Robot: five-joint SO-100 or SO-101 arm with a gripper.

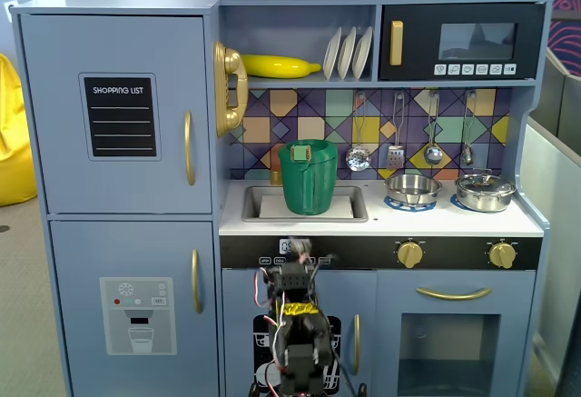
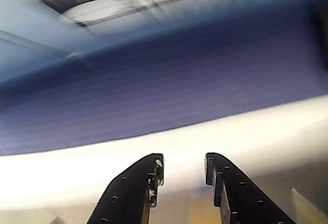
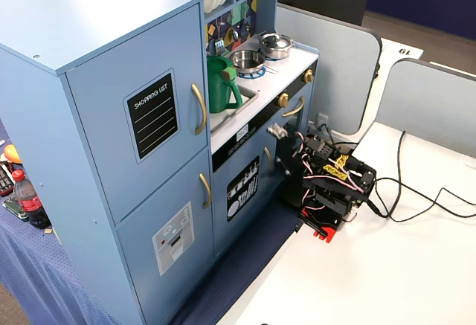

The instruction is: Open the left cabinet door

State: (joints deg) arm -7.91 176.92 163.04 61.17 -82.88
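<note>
The left cabinet door (image 1: 118, 115) is the large upper blue-grey door with the black "SHOPPING LIST" panel and a vertical gold bar handle (image 1: 189, 147). It is closed flush. It also shows in the other fixed view (image 3: 141, 117), with its handle (image 3: 199, 108). My gripper (image 1: 298, 256) sits low in front of the kitchen's middle, below the counter and well right of and below that handle. In the wrist view my gripper (image 2: 184, 165) is open and empty, with a blurred blue surface and a white band beyond it.
A blue door with a dispenser panel (image 1: 136, 311) sits below the left door. A green pitcher (image 1: 307, 175) stands in the sink. The oven door (image 1: 452, 333) is to the right. The arm base (image 3: 327, 191) stands on a white table (image 3: 387, 280) with cables (image 3: 416, 198).
</note>
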